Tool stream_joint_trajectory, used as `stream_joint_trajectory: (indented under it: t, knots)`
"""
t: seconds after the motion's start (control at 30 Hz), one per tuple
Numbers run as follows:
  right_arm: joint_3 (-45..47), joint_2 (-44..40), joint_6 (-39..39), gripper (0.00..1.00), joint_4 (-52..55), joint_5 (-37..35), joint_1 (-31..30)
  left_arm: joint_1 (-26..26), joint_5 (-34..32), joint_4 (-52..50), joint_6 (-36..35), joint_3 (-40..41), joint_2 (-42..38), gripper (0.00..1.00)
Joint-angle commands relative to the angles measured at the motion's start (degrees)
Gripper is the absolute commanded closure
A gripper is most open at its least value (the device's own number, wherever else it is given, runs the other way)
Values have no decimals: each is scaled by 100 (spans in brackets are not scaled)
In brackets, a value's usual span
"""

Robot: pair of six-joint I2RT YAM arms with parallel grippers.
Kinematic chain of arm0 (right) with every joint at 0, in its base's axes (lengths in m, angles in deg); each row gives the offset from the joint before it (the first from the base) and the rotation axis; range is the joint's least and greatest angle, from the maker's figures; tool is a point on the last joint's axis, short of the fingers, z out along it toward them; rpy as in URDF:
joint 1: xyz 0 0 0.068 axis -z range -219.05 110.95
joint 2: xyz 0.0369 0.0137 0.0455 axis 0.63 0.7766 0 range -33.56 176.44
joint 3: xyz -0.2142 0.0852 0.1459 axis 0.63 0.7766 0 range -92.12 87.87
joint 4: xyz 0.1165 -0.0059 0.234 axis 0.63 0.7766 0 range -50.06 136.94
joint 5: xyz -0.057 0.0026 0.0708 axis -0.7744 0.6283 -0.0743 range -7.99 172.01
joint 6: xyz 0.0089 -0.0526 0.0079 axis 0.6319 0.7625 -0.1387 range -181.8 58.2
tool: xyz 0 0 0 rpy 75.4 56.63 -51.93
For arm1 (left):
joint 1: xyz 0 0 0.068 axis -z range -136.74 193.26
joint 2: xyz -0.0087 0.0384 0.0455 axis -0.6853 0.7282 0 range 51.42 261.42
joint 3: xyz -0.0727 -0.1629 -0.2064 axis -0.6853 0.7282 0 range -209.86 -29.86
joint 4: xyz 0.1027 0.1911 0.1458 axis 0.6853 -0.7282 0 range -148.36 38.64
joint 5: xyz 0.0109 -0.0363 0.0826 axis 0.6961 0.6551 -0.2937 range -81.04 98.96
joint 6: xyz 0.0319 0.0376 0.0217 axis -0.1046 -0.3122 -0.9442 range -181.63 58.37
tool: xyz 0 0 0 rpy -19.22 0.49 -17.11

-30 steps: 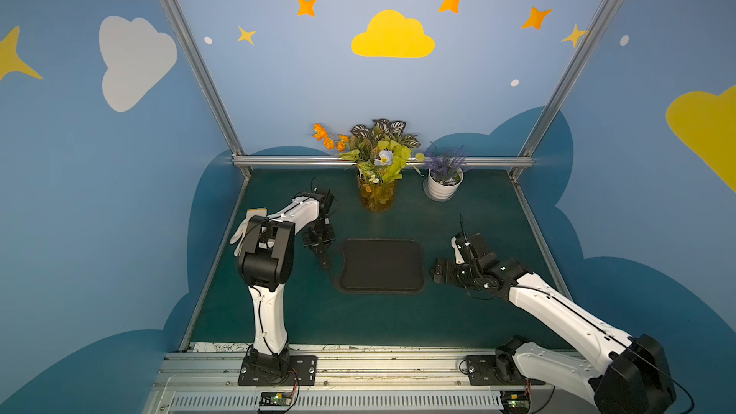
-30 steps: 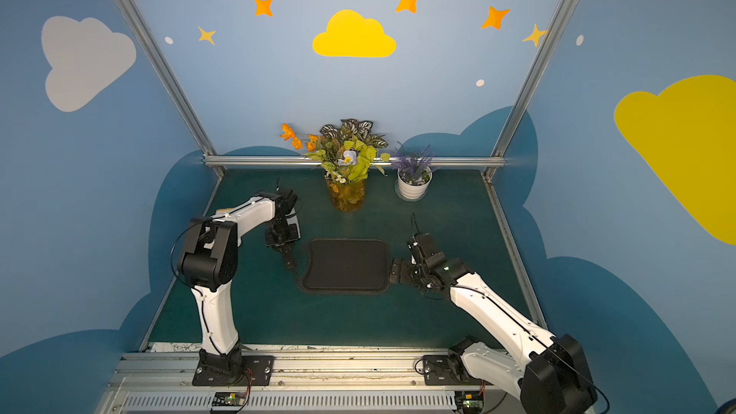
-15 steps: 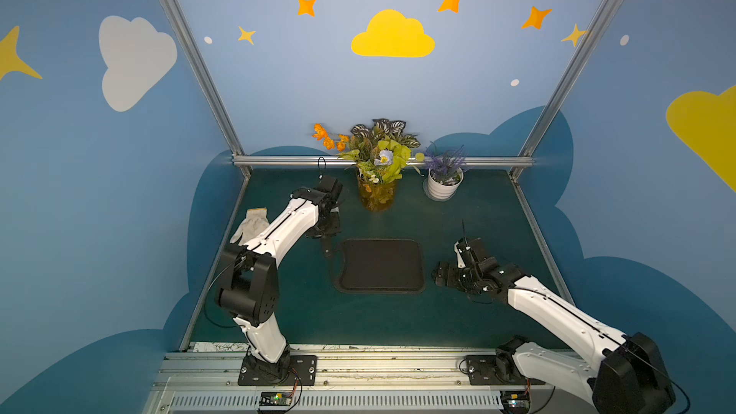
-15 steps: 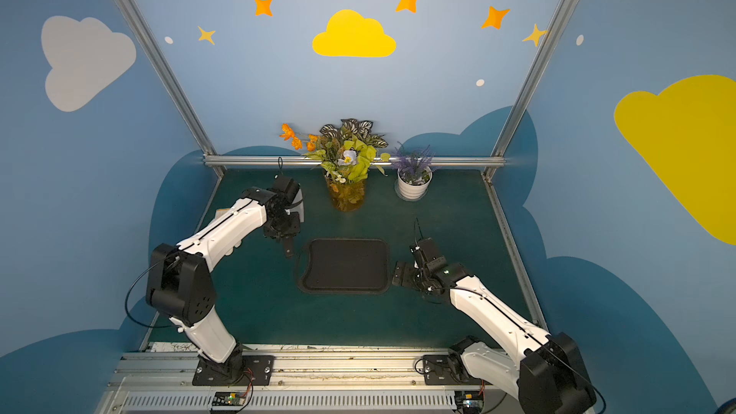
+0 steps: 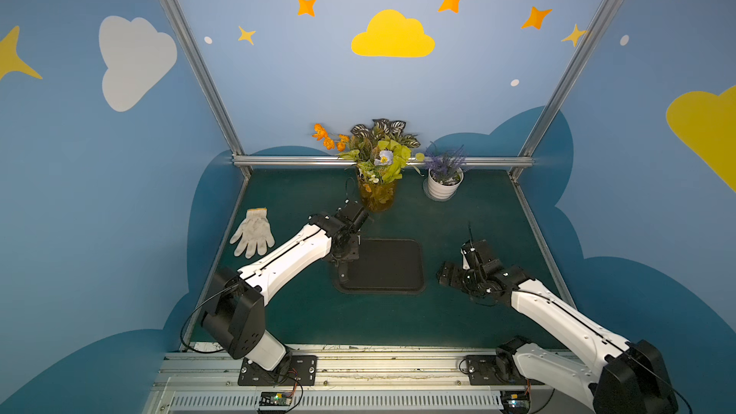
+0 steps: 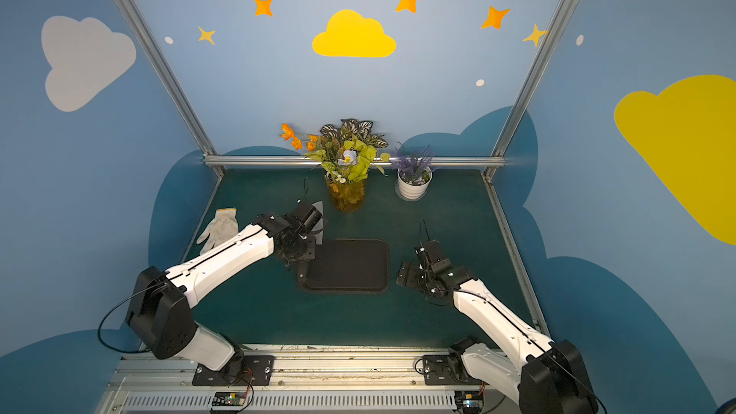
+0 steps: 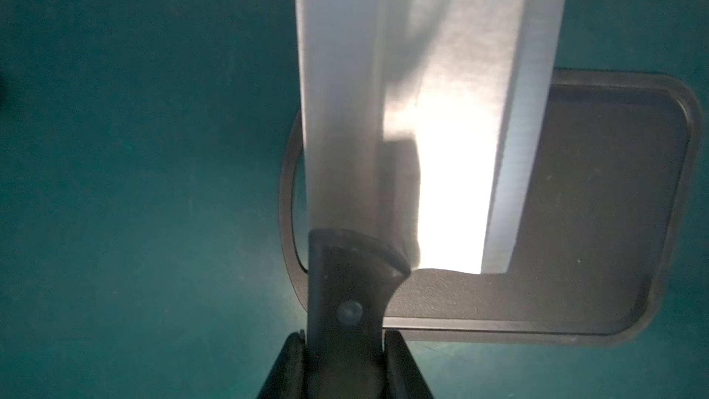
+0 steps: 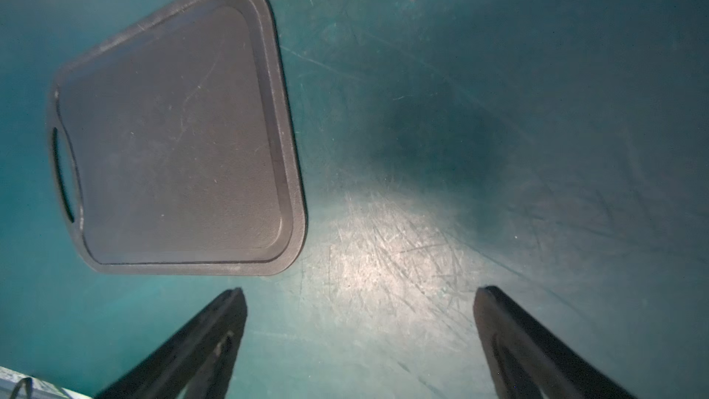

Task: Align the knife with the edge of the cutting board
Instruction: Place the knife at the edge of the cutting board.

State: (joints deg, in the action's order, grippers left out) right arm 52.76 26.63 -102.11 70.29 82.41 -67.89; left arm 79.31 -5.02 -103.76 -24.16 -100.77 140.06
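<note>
Nearest the robot's base, the right tool [image 8: 358,297] hangs just off the desk [image 5: 398,320] at the cutting board's [image 5: 384,264] 3 o'clock. Its jaws are spread wide with nothing between them.

The cutting board lies flat mid-desk, handle slot at its 9 o'clock end.

At the board's 10 o'clock corner the left tool [image 7: 345,343] is clamped on the knife's [image 7: 422,109] black handle, just behind the blade. The knife is off the desk. In the left wrist view its broad blade crosses the slot end of the board and runs roughly along that short edge. In a top view the blade [image 6: 318,209] shows only as a grey sliver past the wrist, pointing toward 12 o'clock.

The knife looks stiff and blade-heavy, so it may sag or pivot in a narrow pinch. The smooth steel offers little purchase, so the handle close to the blade seems the right place to hold.

A white glove [image 5: 253,232] lies well out at 9 o'clock. A vase of flowers [image 5: 376,193] stands at 12 o'clock and a white pot [image 5: 443,189] at 1 o'clock.
</note>
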Motion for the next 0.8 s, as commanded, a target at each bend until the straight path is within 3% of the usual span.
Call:
stream_joint_trajectory:
  t: [0.0,0.4,0.77]
  knots:
    - [59,-119,-125,2,156,-48,25,352,-179,221,513,90,-59,97]
    - [47,-379,-114,2,328,58,28,1673,-156,460,1353,-216,946,97]
    - [122,-675,-64,2,418,4,36,2396,90,749,2042,-711,1901,97]
